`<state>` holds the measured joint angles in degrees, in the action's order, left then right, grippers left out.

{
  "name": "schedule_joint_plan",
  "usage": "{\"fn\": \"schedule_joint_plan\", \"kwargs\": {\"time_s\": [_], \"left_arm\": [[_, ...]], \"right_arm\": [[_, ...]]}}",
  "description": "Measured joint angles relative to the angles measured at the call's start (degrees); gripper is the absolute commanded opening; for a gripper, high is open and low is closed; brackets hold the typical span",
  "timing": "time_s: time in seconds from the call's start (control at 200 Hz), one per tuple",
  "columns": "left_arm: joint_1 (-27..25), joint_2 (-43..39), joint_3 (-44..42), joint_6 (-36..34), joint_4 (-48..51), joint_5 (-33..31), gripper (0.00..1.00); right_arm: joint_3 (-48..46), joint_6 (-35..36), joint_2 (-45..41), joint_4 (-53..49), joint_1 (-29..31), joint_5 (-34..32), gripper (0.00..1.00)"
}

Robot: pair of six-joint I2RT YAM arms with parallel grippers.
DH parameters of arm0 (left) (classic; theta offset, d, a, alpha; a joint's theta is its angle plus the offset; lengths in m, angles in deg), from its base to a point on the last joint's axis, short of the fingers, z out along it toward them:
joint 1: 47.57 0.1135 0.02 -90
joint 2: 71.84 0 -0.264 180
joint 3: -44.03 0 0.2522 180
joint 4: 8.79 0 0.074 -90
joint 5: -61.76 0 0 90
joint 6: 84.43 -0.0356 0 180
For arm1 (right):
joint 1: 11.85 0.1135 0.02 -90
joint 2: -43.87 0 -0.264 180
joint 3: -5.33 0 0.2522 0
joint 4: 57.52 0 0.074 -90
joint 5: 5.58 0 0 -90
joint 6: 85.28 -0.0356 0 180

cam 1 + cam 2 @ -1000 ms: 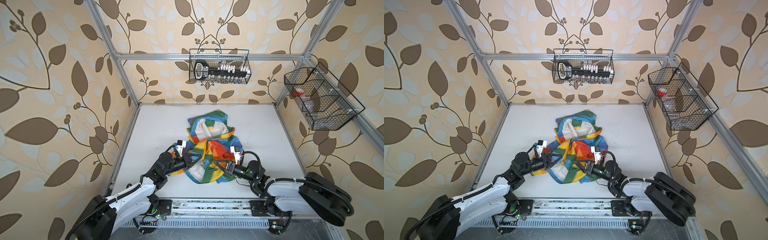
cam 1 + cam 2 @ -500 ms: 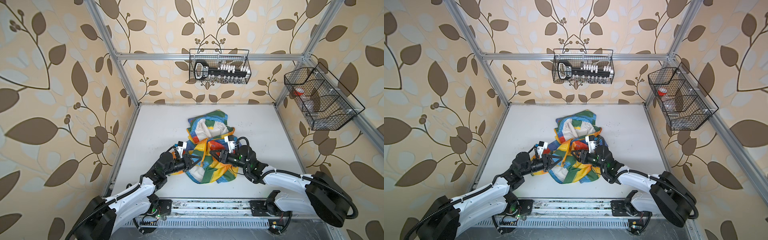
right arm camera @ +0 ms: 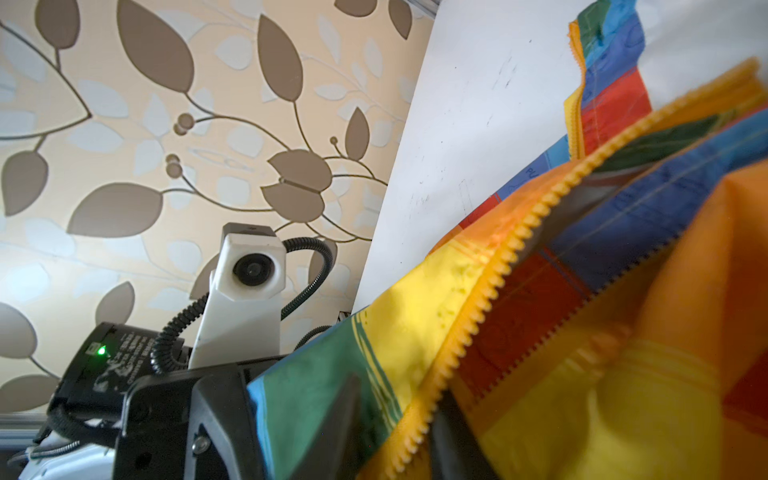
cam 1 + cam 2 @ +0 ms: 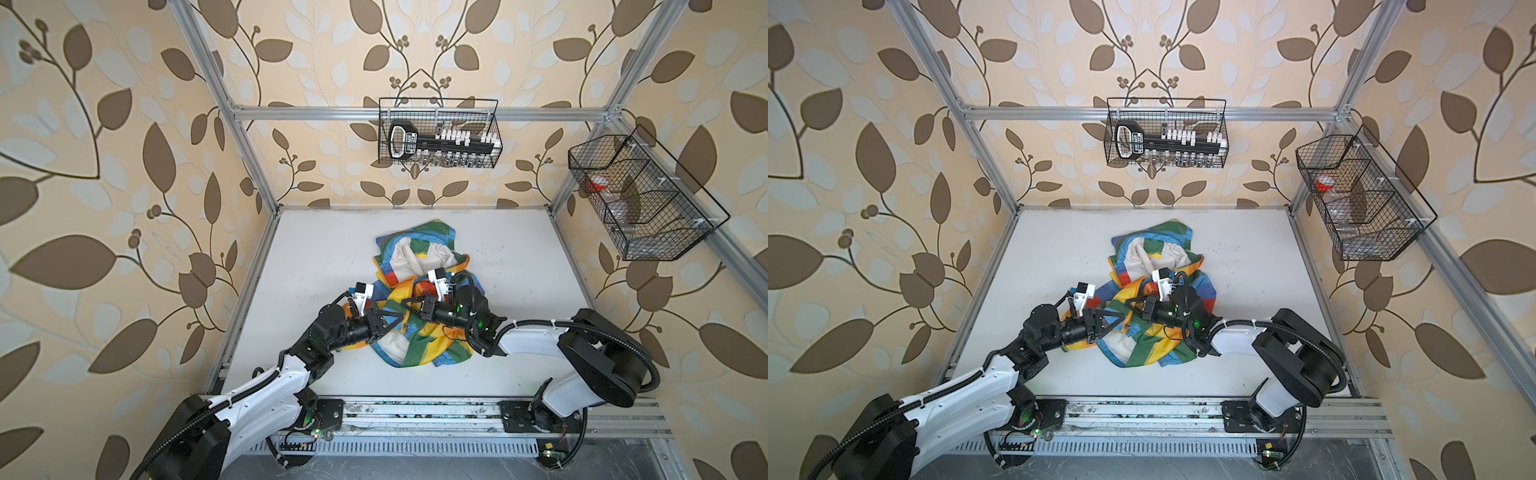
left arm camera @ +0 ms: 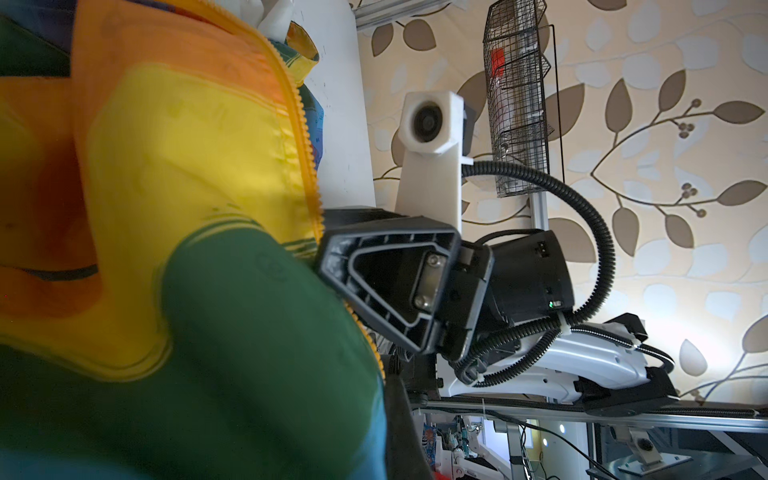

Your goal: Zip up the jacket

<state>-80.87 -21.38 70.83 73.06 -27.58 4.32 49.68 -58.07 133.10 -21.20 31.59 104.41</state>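
Watching both top views, we see the jacket (image 4: 419, 345) bunched up on the white tabletop (image 4: 316, 257), right under and ahead of both grippers. The left gripper (image 4: 400, 322) reaches in with its jaws narrow, pinched on a fold of fabric at its tips. The right gripper (image 4: 409, 302) faces it, and the two sets of tips sit just beside each other with coloured cloth between them.

On the left wrist camera we catch the right gripper's black fingers (image 5: 336, 266) meeting the orange-yellow zipper (image 5: 299, 124) edge, with yellow and green panels draped close to the lens. On the right wrist camera the zipper teeth run down into the slim gap between that gripper's own fingers, so we call it still closing on the zipper edge. Off-white lining (image 4: 409, 259) shows beyond the right gripper's wrist.
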Motion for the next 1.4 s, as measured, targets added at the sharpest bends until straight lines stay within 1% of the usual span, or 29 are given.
{"fn": "schedule_joint_plan", "kwargs": {"time_s": [0.025, 0.03, 0.05, 0.075, 0.085, 0.18, 0.215, 0.275, 0.385, 0.425, 0.495, 0.58, 0.73, 0.83, 0.935, 1.065, 1.21, 1.3, 1.399], "left_arm": [[0.0, -0.22, 0.0, 0.02, 0.46, -0.04, 0.0], [0.0, -0.24, 0.0, 0.0, 0.52, -0.04, 0.02], [0.0, -0.48, 0.0, 0.02, 1.03, -0.09, 0.12], [0.0, -0.74, -0.02, -0.02, 1.53, -0.15, 0.27], [0.0, -0.87, -0.02, 0.22, 1.7, -0.17, 0.31], [0.0, -2.78, -0.02, 0.26, 5.4, -1.36, 0.61], [0.0, -3.69, 0.0, 0.48, 7.41, -1.75, 0.69], [0.0, -5.86, 0.11, 0.81, 12.07, -3.04, 0.76], [0.0, -11.78, 1.66, 2.14, 23.71, -5.99, 0.79], [0.0, -14.58, 2.64, 2.43, 28.3, -7.06, 0.82], [0.0, -19.19, 4.52, 3.39, 35.52, -9.2, 0.84], [0.02, -23.47, 4.96, 6.03, 39.23, -10.45, 0.85], [-0.79, -26.56, 0.26, 12.57, 37.83, -12.31, 0.9], [-2.64, -26.58, -1.18, 14.1, 38.64, -14.01, 0.91], [-4.9, -25.81, -1.68, 15.19, 36.94, -15.72, 0.91], [-9.42, -22.25, -2.93, 15.76, 31.89, -18.71, 0.92], [-14.53, -14.73, -3.32, 15.65, 24.7, -22.49, 0.91], [-15.93, -11.43, -3.32, 15.23, 21.16, -24.15, 0.9], [-16.26, -11.63, -3.54, 14.95, 19.32, -26.16, 0.89]], "right_arm": [[0.0, -0.52, 0.11, 0.63, 0.0, 0.07, 0.0], [0.0, -0.37, 0.11, 0.68, 0.02, 0.0, 0.0], [0.0, -1.18, 0.17, 1.2, 0.04, 0.11, 0.0], [0.0, -1.05, 0.2, 1.62, 0.07, 0.17, 0.0], [0.0, -0.83, 0.24, 1.7, 0.07, 0.13, 0.0], [0.0, -1.42, 0.76, 3.21, 0.07, 0.15, 0.0], [-0.02, -1.6, 1.03, 3.72, 0.07, 0.17, 0.0], [-0.11, -1.84, 1.66, 4.61, 0.17, 0.15, 0.0], [-0.28, -2.36, 2.89, 6.12, 0.33, 0.17, 0.0], [-0.28, -2.6, 3.34, 6.62, 0.33, 0.17, 0.0], [-0.33, -3.04, 4.09, 7.69, 0.37, 0.17, 0.0], [-0.37, -3.76, 4.83, 9.11, 0.5, 0.17, 0.0], [-0.37, -5.22, 6.67, 11.93, 0.98, 0.17, 0.0], [-0.37, -6.14, 7.54, 12.76, 1.25, 0.15, 0.0], [-0.37, -6.69, 7.58, 13.31, 1.57, 0.09, 0.0], [-0.37, -6.91, 7.58, 13.66, 1.79, -0.02, 0.0], [-0.37, -7.08, 7.58, 13.64, 1.88, -0.04, 0.0], [-0.37, -7.08, 7.58, 13.62, 1.88, -0.04, 0.0], [-0.37, -6.91, 7.39, 13.18, 1.88, -0.22, 0.0]]}}
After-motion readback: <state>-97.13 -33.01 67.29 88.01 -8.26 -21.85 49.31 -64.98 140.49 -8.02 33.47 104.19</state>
